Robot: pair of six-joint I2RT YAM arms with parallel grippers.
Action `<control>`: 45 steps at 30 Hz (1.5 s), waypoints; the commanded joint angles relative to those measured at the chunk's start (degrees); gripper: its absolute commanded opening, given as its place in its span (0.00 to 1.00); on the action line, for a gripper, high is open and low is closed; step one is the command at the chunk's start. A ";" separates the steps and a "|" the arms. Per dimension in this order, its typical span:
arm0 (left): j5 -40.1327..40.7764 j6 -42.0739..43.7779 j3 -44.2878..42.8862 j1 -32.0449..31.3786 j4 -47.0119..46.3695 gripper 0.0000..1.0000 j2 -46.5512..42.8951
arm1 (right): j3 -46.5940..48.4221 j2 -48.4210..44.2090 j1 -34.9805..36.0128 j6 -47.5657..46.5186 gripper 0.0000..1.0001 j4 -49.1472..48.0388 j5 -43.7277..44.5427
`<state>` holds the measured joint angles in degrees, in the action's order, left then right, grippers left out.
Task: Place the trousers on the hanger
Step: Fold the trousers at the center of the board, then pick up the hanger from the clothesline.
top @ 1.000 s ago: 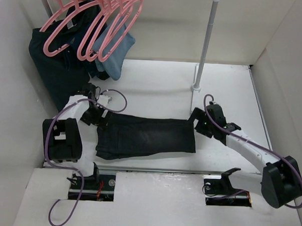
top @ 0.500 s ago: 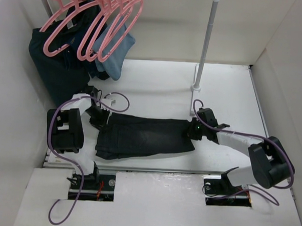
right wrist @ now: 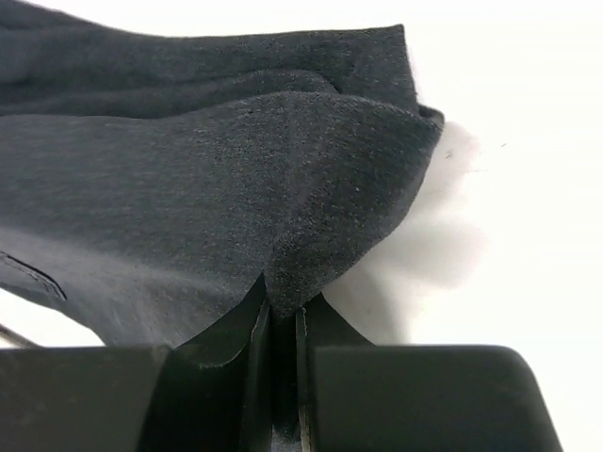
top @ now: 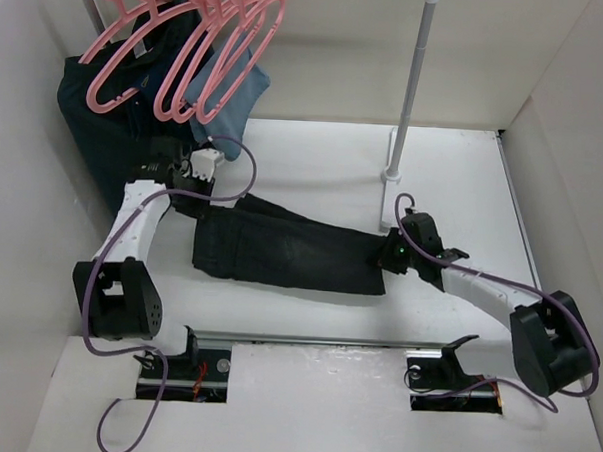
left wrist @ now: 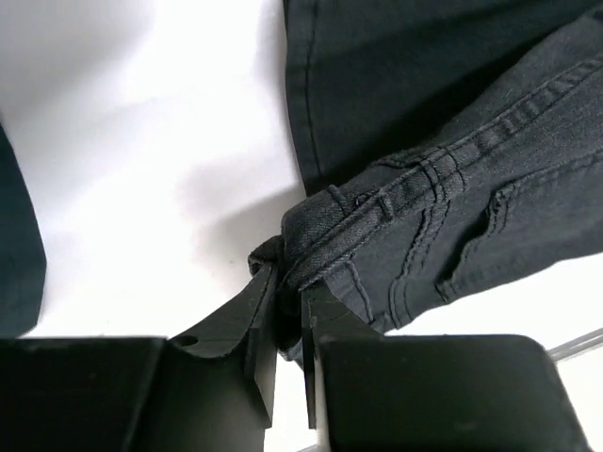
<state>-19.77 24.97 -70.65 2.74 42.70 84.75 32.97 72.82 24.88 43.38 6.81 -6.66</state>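
Observation:
The trousers (top: 290, 256), dark charcoal jeans folded lengthwise, stretch across the middle of the table, slanting from far left to near right. My left gripper (top: 196, 203) is shut on the waistband corner at their left end; the left wrist view shows the stitched denim (left wrist: 452, 188) pinched between the fingers of that gripper (left wrist: 287, 282). My right gripper (top: 385, 256) is shut on the leg-hem end, and in the right wrist view a peak of cloth (right wrist: 188, 188) rises out of that gripper (right wrist: 283, 306). Several pink hangers (top: 179, 56) hang at the far left, apart from both grippers.
A dark navy garment (top: 101, 127) and a light blue cloth (top: 235, 103) hang under the hangers at the far left. A white upright pole (top: 413, 81) stands on its foot (top: 391, 174) behind the right gripper. White walls close in both sides.
Both grippers went from open to shut on the trousers' ends. The left one then pulled the waistband end toward the far left, so the trousers now lie stretched and slanted.

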 commanded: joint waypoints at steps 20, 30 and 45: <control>0.45 22.83 -2.11 -2.83 20.74 0.50 -13.99 | 35.47 -3.47 8.68 -18.67 0.95 21.40 13.78; 2.61 1.55 -26.16 -3.36 10.17 0.38 -27.97 | 43.74 -0.93 12.90 -22.89 0.94 18.16 5.07; 0.00 -20.49 -59.16 -3.36 -6.13 0.35 6.02 | 47.11 7.08 15.11 -25.36 0.94 16.83 2.61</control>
<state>-16.62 8.73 -128.29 -0.40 38.28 85.54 78.91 80.42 39.38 19.09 25.34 -3.68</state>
